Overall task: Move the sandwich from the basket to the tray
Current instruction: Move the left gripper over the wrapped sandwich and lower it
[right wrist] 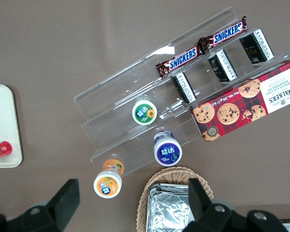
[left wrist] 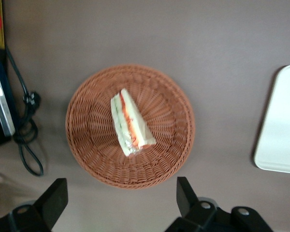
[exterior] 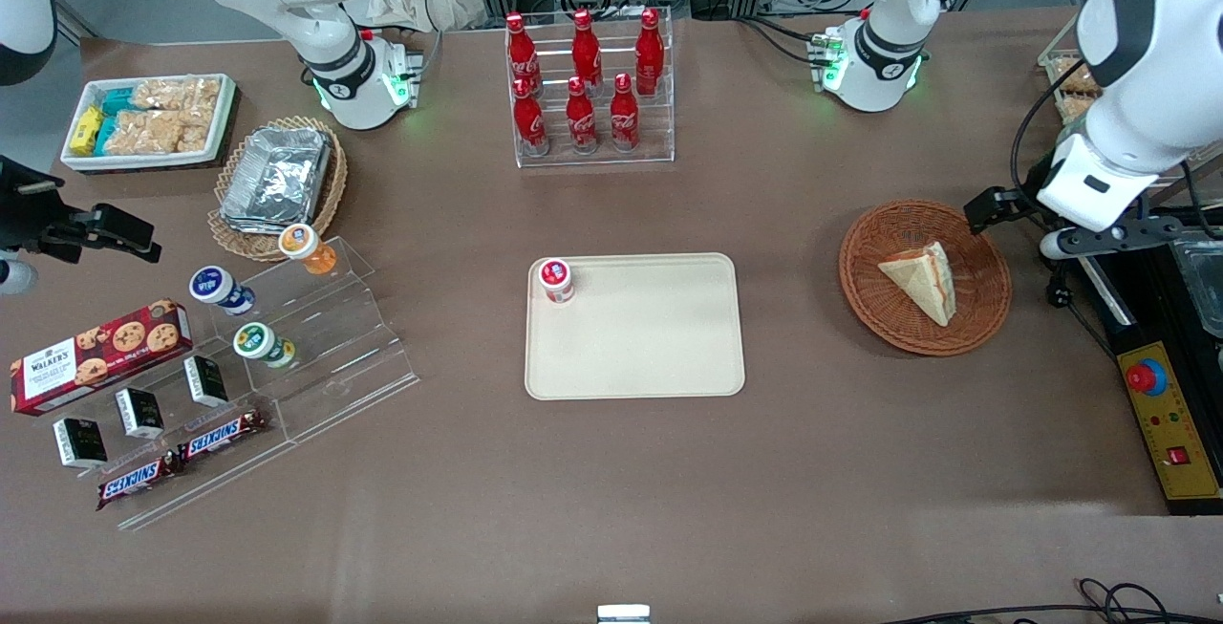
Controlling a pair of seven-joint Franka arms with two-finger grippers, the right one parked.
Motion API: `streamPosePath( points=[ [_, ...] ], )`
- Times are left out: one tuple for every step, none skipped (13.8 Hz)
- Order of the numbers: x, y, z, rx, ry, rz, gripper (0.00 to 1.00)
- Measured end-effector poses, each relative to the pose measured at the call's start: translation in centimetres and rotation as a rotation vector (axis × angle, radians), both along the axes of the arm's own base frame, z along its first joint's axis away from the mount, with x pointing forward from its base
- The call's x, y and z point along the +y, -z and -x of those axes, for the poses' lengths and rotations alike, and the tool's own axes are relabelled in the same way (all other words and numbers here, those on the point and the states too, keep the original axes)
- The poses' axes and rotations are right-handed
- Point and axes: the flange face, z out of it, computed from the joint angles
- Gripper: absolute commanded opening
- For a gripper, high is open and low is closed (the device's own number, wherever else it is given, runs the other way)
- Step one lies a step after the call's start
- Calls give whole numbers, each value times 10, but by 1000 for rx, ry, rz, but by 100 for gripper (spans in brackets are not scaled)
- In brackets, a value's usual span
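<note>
Resting in basket (exterior: 975, 318): sandwich (exterior: 923, 278), at its centre.
Gripper (left wrist: 122, 197): above basket's edge, fingers spread wide, holding nothing.
Tray (exterior: 659, 356): beside basket, well apart.

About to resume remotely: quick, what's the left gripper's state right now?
Left gripper: open, holding nothing, hovering above the basket; the sandwich lies in the basket, not yet grasped.

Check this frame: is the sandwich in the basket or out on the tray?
In. The sandwich lies inside the basket; the tray holds only a small jar. The open gripper hangs above the basket.
</note>
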Motion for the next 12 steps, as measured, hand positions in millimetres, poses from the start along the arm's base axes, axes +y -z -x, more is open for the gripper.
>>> streamPosePath(
  points=[
    [9,12,7,13,-39,2,100],
    [18,21,11,23,-78,6,100],
    [25,30,14,28,-121,8,100],
    [28,39,16,23,-176,7,100],
    [29,49,17,9,-236,5,100],
    [28,59,19,-3,-288,2,100],
    [27,70,22,-12,-328,0,100],
    [27,82,25,-17,-351,0,100],
    [27,93,28,-23,-368,0,100],
    [27,104,31,-27,-388,1,100],
    [27,115,33,-31,-419,0,100],
    [27,127,33,-34,-450,0,100]
  ],
)
